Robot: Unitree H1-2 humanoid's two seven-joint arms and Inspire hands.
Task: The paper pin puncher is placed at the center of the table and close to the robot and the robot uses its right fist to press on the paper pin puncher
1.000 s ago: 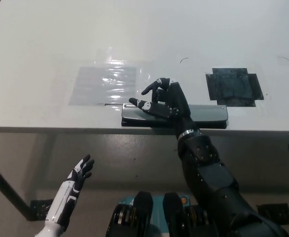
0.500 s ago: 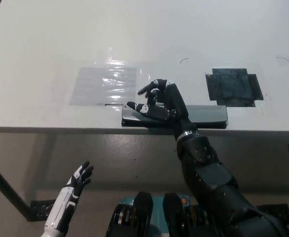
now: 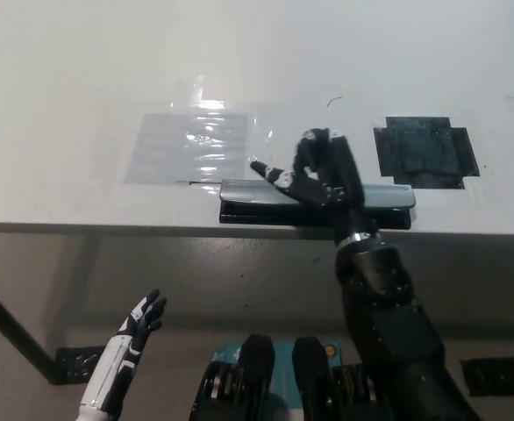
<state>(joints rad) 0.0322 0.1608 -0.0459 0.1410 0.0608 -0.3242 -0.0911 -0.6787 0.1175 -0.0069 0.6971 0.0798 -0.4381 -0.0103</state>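
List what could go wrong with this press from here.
The paper pin puncher lies right along the table's near edge, so an off-centre push may tip or slide it off. The right robot hand has curled fingers but its thumb sticks out, so it may catch. The left robot hand hangs below, steadying nothing.

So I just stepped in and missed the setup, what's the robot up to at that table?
The robot's black right hand is raised above the long paper pin puncher, which lies along the near edge of the white table. Its fingers are mostly curled into a fist, though one sticks out to the left. The white left hand rests low, below the table edge, with its fingers spread. A clear plastic sheet and a patch of black tape lie farther back.
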